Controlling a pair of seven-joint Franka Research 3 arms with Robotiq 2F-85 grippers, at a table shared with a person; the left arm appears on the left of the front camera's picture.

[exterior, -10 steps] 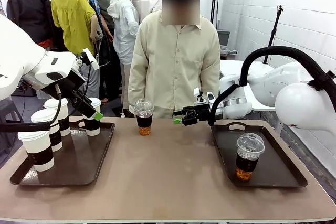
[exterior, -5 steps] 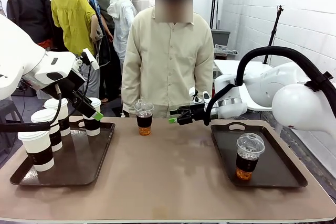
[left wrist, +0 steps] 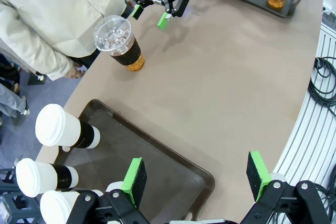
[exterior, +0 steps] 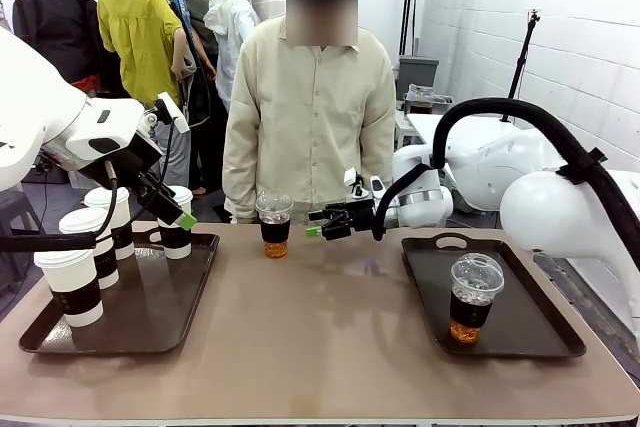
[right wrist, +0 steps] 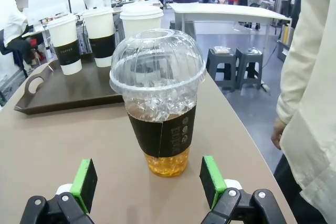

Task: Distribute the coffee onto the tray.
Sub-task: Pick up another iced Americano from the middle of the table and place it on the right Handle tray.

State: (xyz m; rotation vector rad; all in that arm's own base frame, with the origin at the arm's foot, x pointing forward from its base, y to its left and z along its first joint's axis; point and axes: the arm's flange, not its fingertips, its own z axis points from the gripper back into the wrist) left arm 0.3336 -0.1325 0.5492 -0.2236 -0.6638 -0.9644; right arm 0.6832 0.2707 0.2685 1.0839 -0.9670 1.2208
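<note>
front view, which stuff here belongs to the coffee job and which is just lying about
In the job: far clear cup; near clear cup; four paper cups; left tray; right tray.
Lying about: grey box; black pole stand.

We see a white-painted block wall [exterior: 500, 17] on the right — evenly lit. Beyond our brown table [exterior: 320, 342] stand a white table [right wrist: 231, 11] and two grey stools [right wrist: 248, 56] on a grey floor [right wrist: 252, 106].
</note>
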